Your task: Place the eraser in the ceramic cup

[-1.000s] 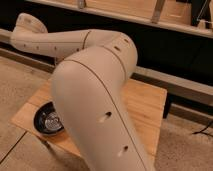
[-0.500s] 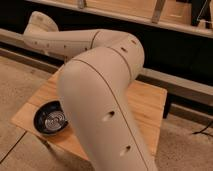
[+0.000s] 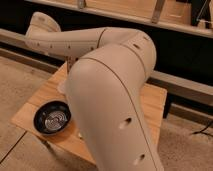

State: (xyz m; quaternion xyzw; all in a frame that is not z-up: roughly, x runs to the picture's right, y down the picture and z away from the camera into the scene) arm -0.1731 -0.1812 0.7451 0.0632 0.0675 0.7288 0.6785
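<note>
My arm (image 3: 110, 105) fills the middle of the camera view, and its forearm (image 3: 70, 40) reaches to the upper left above the wooden table (image 3: 155, 107). The gripper is partly hidden behind the arm, its dark fingers just showing below the forearm. The eraser is hidden. A pale rounded sliver (image 3: 61, 88) shows on the table at the arm's left edge; I cannot tell whether it is the ceramic cup.
A wide black bowl (image 3: 52, 117) with silvery rings sits at the table's front left. Dark shelving with a wooden top (image 3: 125, 10) runs behind the table. Speckled floor (image 3: 15, 75) lies to the left, and a cable (image 3: 202, 131) at the right.
The upper arm has shifted to the right, uncovering the whole black bowl. The forearm has swung slightly right.
</note>
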